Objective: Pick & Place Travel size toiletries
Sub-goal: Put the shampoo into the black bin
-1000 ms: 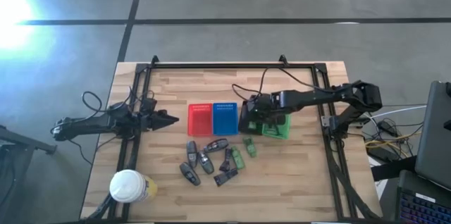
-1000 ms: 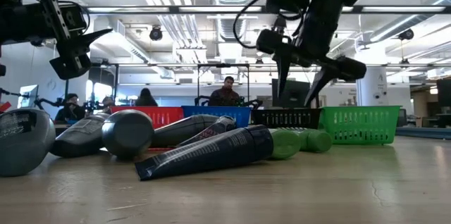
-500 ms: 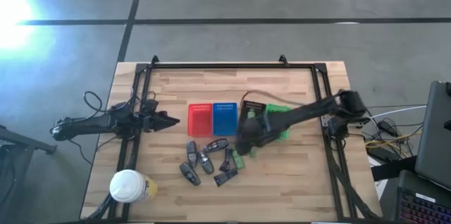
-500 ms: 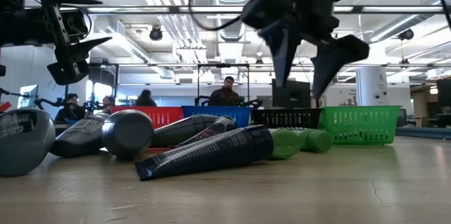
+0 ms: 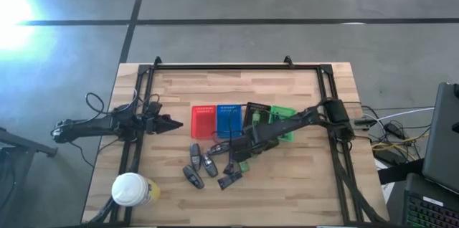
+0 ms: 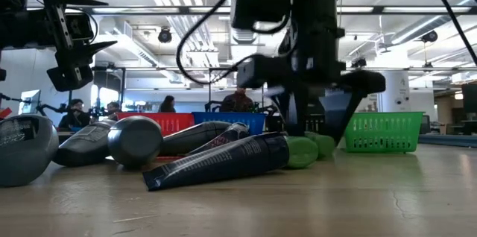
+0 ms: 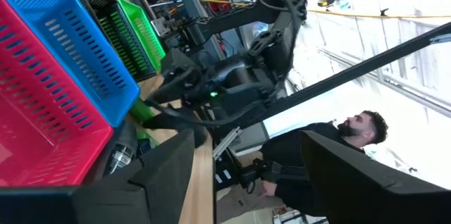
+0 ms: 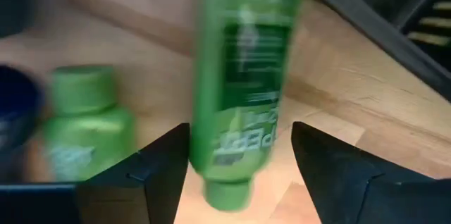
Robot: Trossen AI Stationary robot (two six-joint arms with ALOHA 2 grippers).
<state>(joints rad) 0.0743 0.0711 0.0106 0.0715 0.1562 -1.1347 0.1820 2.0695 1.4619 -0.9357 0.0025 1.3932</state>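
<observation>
The toiletries lie in a pile on the wooden table, near of the trays: dark grey tubes and two bright green bottles. My right gripper is open and low over the pile's right end. Its fingers stand on either side of one green bottle, which lies flat on the wood. The second green bottle lies beside it. My left gripper hangs open over the table's left part, left of the red tray.
Red, blue, black and green trays stand in a row at mid-table. A white-topped yellow container stands at the near left corner. A black frame runs round the table. People show in the room behind.
My right gripper has moved from above the black and green trays toward the near-left and down to the green bottles at the pile's right end. Its fingers have stayed apart. The toiletries have kept their places.
</observation>
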